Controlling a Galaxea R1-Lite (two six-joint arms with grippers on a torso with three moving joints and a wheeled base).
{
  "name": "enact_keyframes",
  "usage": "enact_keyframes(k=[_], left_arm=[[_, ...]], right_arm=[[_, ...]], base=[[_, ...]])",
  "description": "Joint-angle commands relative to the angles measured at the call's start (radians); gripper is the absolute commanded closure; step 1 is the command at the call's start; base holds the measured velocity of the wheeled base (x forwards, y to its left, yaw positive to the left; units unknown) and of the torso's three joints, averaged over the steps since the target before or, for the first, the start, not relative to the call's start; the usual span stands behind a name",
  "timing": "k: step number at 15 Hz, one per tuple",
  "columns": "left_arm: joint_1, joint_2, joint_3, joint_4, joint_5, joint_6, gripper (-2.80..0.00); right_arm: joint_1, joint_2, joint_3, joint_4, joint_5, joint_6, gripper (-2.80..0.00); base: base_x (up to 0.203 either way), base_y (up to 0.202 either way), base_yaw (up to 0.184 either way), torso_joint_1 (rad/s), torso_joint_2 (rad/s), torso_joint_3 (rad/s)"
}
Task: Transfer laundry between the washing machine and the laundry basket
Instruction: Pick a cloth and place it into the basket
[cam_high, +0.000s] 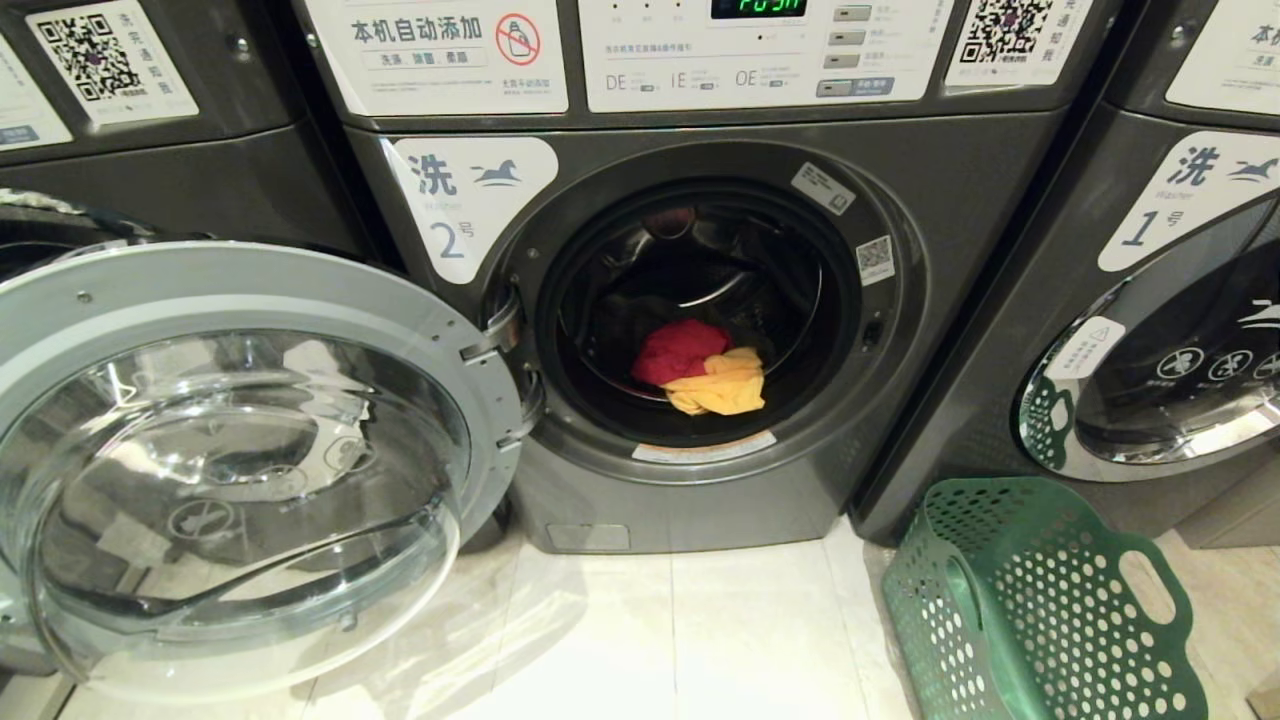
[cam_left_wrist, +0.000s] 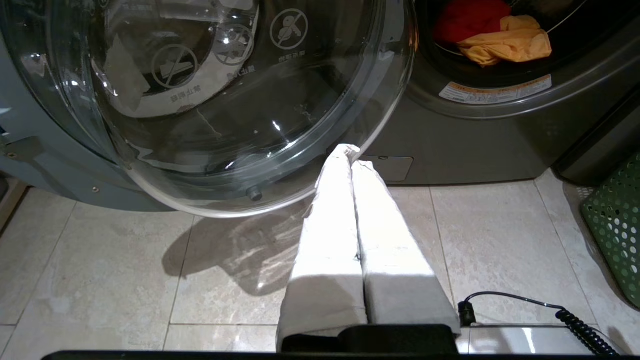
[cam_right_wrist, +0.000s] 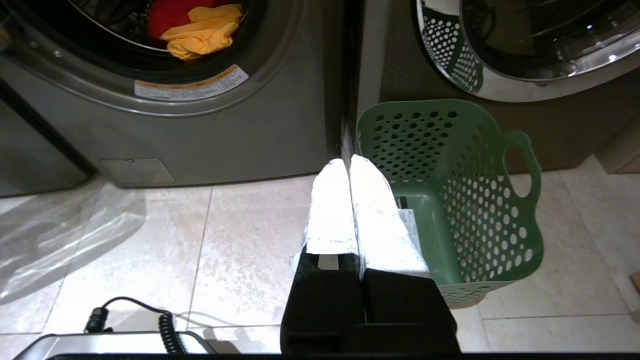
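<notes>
Left wrist view shows the left gripper (cam_left_wrist: 351, 152) with its two white-wrapped fingers pressed together, pinching nothing, hanging low over the pale tiled floor (cam_left_wrist: 125, 270). Just beyond its tips curves the round clear glass door (cam_left_wrist: 225, 110) of the dark grey front-loading washing machine (cam_left_wrist: 475, 140) labelled 2, swung wide open. Further off and to the right of that gripper, inside the drum, a red cloth garment (cam_left_wrist: 465, 20) lies with a yellow-orange cloth garment (cam_left_wrist: 505, 45) resting against it near the front lip.

The right gripper (cam_right_wrist: 348, 162) also has its white fingers squeezed flat against each other, empty. Right past its tips and to its right stands the green plastic laundry basket (cam_right_wrist: 480, 200) with round holes and a loop handle, on the floor before the neighbouring machine labelled 1 (cam_high: 1150, 300). Only a white sticker (cam_right_wrist: 411, 225) shows on its bottom, partly covered by the fingers.

In the head view neither arm appears. The back of the drum (cam_high: 700, 280) is dark, so anything lying deeper is hard to make out. The basket's near edge and the door's left side are cut off by the frame.
</notes>
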Motion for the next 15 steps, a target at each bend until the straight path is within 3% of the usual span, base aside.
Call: enact_keyframes(k=[1,8,15], left_arm=[[0.000,0.002,0.000,0.000,0.000,-0.001,0.00],[0.000,0.002,0.000,0.000,-0.001,0.001,0.00],[0.000,0.002,0.000,0.000,0.001,0.001,0.00]], right_arm=[[0.000,0.002,0.000,0.000,0.000,0.000,0.00],[0.000,0.002,0.000,0.000,0.000,0.000,0.00],[0.001,0.002,0.000,0.000,0.000,0.000,0.00]], base=[[0.000,0.000,0.000,0.000,0.00,0.000],[0.010,0.000,0.000,-0.001,0.00,0.000],[0.151,0.000,0.000,0.004,0.00,0.003]])
